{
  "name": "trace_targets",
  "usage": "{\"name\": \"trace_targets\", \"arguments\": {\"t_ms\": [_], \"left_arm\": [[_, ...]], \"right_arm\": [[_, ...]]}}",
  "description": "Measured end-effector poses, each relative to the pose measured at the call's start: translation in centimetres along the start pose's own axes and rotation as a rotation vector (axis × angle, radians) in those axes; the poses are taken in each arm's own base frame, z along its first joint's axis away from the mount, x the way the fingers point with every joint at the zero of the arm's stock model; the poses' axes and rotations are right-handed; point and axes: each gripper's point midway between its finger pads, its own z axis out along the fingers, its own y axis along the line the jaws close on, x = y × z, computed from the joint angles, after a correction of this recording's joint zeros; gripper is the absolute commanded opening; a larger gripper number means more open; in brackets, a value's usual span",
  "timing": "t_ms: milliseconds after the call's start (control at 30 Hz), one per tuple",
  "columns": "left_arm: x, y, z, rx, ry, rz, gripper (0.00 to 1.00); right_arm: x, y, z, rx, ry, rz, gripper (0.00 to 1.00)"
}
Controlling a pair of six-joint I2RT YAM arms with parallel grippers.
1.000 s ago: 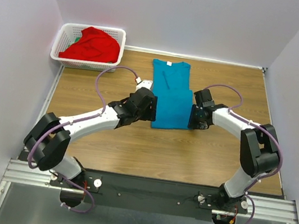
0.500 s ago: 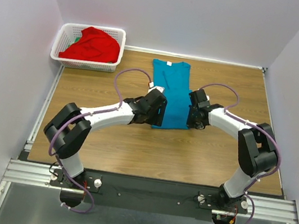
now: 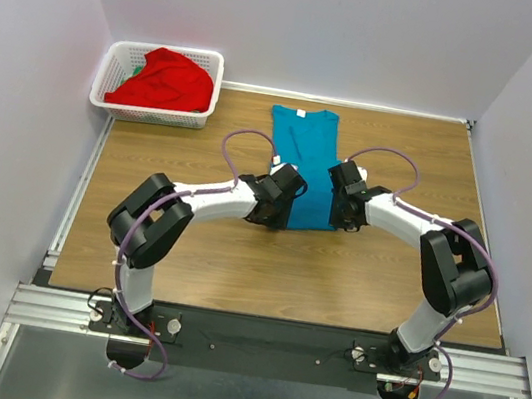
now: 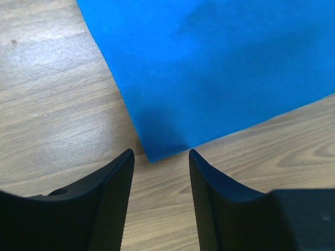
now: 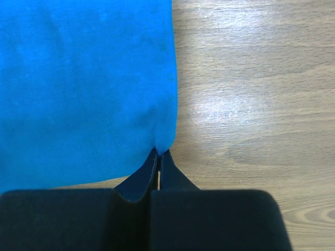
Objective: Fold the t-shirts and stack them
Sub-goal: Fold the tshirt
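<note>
We are looking into a robotics lab cell: plain white walls (image 3: 324, 26) are enclosing a wooden worktop (image 3: 184, 268), an aluminium rail (image 3: 47, 305) edging it.

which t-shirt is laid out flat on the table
The teal-blue t-shirt, spread flat on the wooden table. The red t-shirt lies crumpled in the white basket at the far left corner instead.

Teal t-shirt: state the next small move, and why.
Probably close the left end effector on the near corner of the teal t-shirt: its jaws stand open astride that corner, while the right end effector is shut on the other hem corner.
</note>
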Motion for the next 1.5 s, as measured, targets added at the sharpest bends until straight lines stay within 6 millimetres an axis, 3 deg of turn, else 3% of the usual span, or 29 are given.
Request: {"name": "trace_targets", "arguments": {"t_ms": [400,500,567,733,800,1067,1133,1267,1500], "left_arm": [[0.1,-0.1,1.3,-0.031,0.038,-0.004,0.51],[0.0,-0.2,1.3,-0.033,0.04,-0.005,0.43],[0.0,-0.2,1.4,-0.035,0.04,-0.007,0.29],[0.0,-0.2,1.4,-0.037,0.039,-0.023,0.12],[0.0,-0.3,1.4,-0.037,0.039,-0.025,0.0],[0.2,-0.2,1.2,-0.04,0.048,-0.013,0.0],[0.9,0.0,0.7,-0.048,0.068,0.006,0.0],[4.0,-0.2,-1.3,-0.04,0.112,0.069,0.0],[13.9,-3.2,-8.6,0.11,0.207,0.233,0.0]], "right_arm": [[0.0,0.0,0.1,-0.001,-0.006,-0.025,0.01],[0.0,0.0,0.1,-0.002,-0.008,-0.025,0.01],[0.0,0.1,0.1,-0.002,-0.009,-0.025,0.01],[0.0,0.1,0.1,-0.004,-0.012,-0.026,0.01],[-0.1,0.1,0.1,-0.005,-0.013,-0.029,0.01],[0.8,0.5,-0.6,-0.038,0.017,-0.048,0.01],[2.4,0.9,-1.5,-0.056,0.06,-0.077,0.01],[6.5,1.5,-4.1,-0.09,0.153,-0.13,0.01],[14.3,2.9,-11.2,-0.188,0.277,-0.226,0.01]]}}
